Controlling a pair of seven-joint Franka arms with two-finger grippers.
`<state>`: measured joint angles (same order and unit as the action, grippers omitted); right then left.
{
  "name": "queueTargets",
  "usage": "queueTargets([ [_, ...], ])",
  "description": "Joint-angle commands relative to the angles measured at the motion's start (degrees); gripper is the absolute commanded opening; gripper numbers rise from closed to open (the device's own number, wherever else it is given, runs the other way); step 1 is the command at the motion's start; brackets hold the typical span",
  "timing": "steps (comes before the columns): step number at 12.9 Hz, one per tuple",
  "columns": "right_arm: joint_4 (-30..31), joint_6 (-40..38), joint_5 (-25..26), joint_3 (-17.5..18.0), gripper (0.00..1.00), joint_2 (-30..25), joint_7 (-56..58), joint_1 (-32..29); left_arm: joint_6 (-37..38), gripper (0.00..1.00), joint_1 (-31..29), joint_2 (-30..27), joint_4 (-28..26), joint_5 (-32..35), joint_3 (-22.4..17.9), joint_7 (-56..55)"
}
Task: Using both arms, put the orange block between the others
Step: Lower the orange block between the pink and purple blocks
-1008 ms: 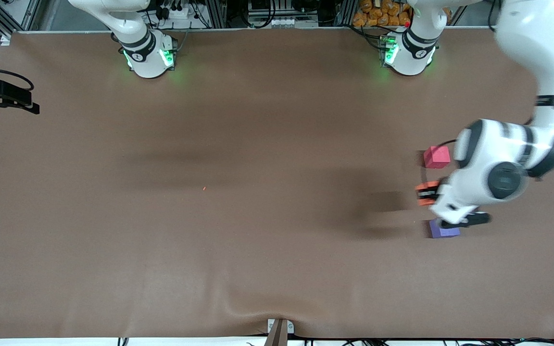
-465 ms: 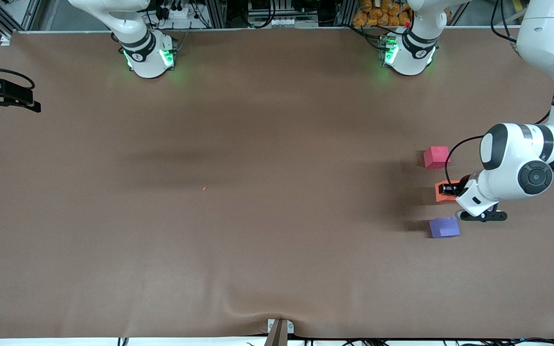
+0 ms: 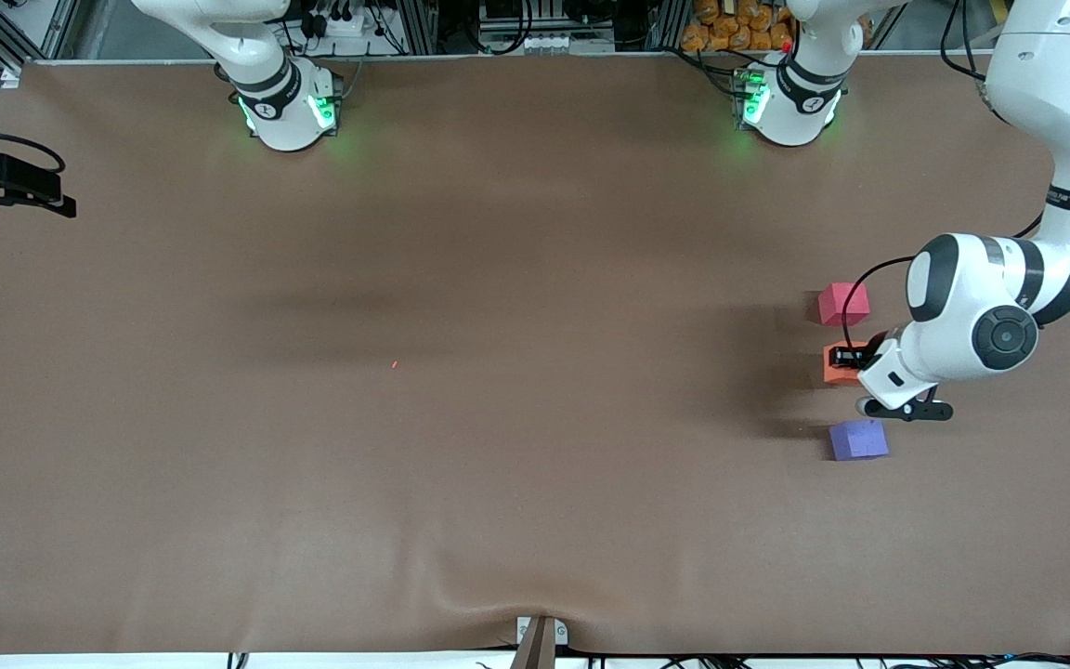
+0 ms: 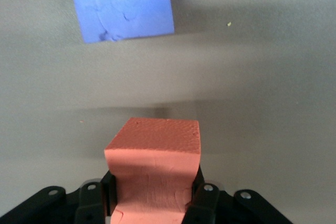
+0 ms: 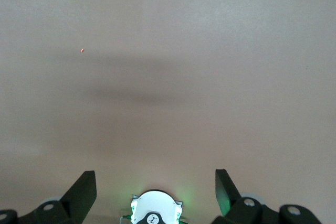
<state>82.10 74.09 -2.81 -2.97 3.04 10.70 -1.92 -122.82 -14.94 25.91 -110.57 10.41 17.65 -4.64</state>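
While clamped on the orange block [image 3: 838, 363] between the red cube [image 3: 843, 303] and purple cube [image 3: 858, 439], left pincer [image 3: 849, 357]; right pincer [image 5: 155, 184] spread wide, waiting over bare bench [image 3: 461, 372].

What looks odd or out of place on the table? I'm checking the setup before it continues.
Little stands out. The left gripper squeezes the orange block enough to pinch its sides in, over the gap between the pinkish-red cube and purple-blue cube. A tiny orange crumb lies mid-table. The right gripper waits open.
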Motion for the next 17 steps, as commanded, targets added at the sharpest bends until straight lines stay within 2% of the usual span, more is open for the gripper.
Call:
queueTargets([
  [1, -2.4, -0.8, 0.6, 0.9, 1.00, -0.1, -0.3, -0.6, -2.0, 0.00, -0.5, -2.9, -3.6, 1.3, 0.3, 0.2],
  [6, -2.4, -1.1, 1.3, 1.0, 1.00, -0.2, -0.2, -0.5, -6.5, 0.00, -0.5, -2.1, -5.3, 1.3, 0.1, 1.4],
  [8, -2.6, -1.7, 2.1, 1.0, 1.00, -0.3, -0.2, -0.3, -7.7, 0.00, -0.7, -1.5, -5.3, 3.5, -0.2, 1.2],
  [17, -4.3, -1.8, 2.3, 1.0, 1.00, -0.2, -0.2, -0.6, -12.6, 0.00, -2.2, 2.0, -5.1, 6.6, -0.3, -4.8],
])
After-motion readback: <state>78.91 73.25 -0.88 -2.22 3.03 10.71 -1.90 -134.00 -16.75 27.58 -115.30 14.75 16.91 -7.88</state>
